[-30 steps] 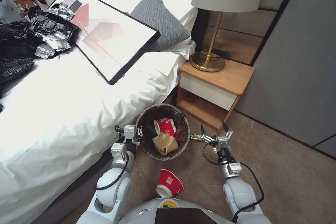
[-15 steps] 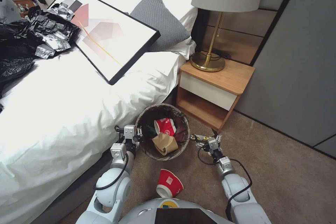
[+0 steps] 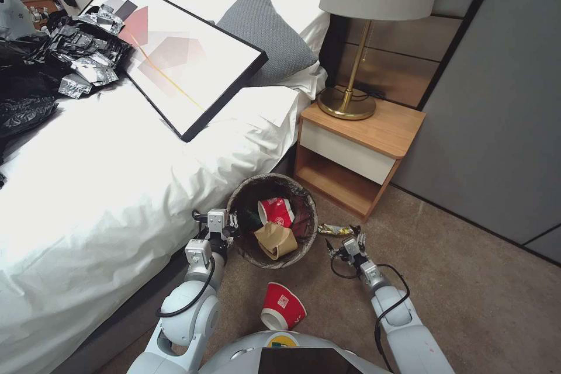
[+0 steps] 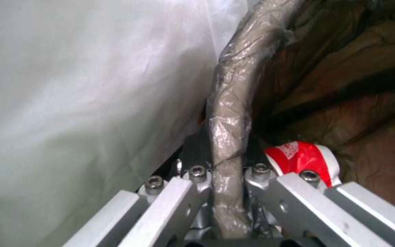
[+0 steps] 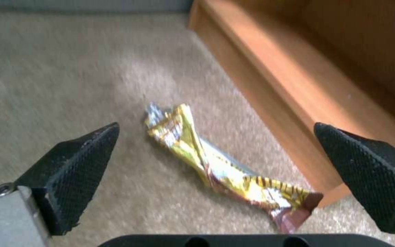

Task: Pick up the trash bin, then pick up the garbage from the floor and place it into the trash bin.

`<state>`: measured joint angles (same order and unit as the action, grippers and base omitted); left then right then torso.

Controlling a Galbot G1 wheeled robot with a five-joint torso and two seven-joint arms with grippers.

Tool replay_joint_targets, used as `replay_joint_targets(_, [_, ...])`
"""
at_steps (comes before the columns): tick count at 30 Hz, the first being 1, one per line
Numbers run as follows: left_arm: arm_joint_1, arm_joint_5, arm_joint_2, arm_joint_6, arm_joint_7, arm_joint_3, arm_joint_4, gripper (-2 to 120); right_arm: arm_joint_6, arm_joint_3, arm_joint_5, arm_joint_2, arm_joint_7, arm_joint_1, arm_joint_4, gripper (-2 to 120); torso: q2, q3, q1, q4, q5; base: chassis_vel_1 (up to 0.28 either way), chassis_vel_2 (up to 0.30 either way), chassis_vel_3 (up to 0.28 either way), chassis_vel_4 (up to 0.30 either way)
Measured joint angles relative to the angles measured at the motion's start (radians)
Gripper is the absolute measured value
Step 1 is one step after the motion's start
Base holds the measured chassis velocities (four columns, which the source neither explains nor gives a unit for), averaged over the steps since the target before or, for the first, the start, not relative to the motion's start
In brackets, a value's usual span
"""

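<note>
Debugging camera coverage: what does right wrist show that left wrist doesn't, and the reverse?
Right wrist alone: the yellow wrapper on the carpet by the nightstand, between the open right tool fingers. Left wrist alone: the left tool shut on the bin rim, a red cup inside, the white bedsheet beside. Shared: nothing.

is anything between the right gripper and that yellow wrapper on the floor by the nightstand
Nothing visible. The right gripper is open, with only bare carpet between its fingertips and the yellow wrapper. The nightstand base lies close beside the wrapper's far end, not across the approach.
</note>
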<state>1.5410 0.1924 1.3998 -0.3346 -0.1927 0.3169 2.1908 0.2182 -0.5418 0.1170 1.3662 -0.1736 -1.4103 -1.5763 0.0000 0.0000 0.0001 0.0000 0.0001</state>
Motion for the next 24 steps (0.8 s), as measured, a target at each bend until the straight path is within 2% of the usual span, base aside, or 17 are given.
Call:
replay_joint_targets(10, [0.0, 0.0, 0.0, -0.001, 0.0, -0.002, -0.002, 0, -0.012, 0.001, 0.124, -0.024, -0.042, 0.112, 0.213, 100, 0.0, 0.0, 0.0, 0.0001, 0.0, 0.0, 0.0, 0.0, 0.0])
replay_joint_targets(24, [0.0, -0.001, 0.002, 0.0, 0.0, -0.001, -0.004, 0, -0.051, 0.013, 0.167, -0.044, -0.049, 0.215, 0.304, 100, 0.0, 0.0, 0.0, 0.0, -0.0002, 0.0, 0.0, 0.0, 0.0])
